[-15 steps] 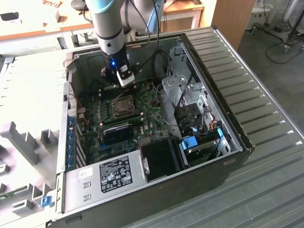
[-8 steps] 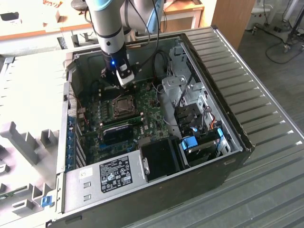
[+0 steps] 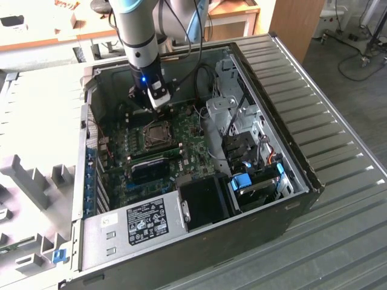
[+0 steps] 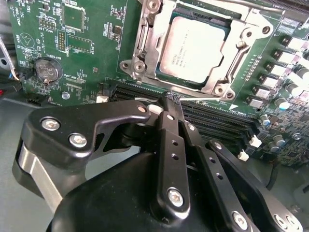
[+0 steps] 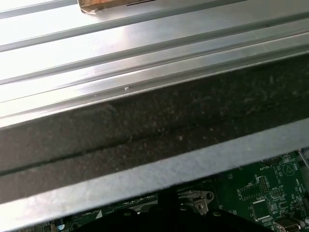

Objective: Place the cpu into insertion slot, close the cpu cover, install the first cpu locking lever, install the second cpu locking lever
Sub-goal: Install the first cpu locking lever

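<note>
As the cpu (image 4: pixel 192 48) lies seated within the cpu cover (image 4: pixel 145 43), my gripper (image 4: pixel 171 100) hangs clenched, apparently empty. Probably light, stiff, fragile: edges only.

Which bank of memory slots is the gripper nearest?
The bank by the gripper tip, on its side of the cpu; the other bank lies beyond the cpu.

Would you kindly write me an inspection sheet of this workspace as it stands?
Surface: ribbed metal table, open computer case on it.
Job's things: cpu seated in the insertion slot; cpu cover down around it.
Clutter: nothing seen.
Grippers: gripper shut, tips above the memory slots beside the insertion slot.
Cables: black cables drape into the case.
Surroundings: wooden desks behind; grey fixtures at the exterior view's left.
</note>
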Tool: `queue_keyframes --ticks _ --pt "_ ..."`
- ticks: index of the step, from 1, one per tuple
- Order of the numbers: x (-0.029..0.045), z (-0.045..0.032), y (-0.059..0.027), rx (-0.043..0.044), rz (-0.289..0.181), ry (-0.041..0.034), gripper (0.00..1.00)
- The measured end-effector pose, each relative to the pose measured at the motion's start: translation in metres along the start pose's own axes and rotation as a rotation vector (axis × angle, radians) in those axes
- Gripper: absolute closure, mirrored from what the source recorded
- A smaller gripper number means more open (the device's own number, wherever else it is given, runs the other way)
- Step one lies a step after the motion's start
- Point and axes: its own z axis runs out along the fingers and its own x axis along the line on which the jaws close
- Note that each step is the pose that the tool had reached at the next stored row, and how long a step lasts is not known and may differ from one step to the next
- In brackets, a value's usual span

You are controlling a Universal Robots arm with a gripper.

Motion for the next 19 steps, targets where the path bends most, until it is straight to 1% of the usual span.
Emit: queue_keyframes --ticks 12,19 --pt "0.0017 0.0021 0.0057 0.0017 0.029 -0.0041 0.89" --pt "0.0021 0.0026 0.0066 0.0025 0.042 -0.006 0.89"
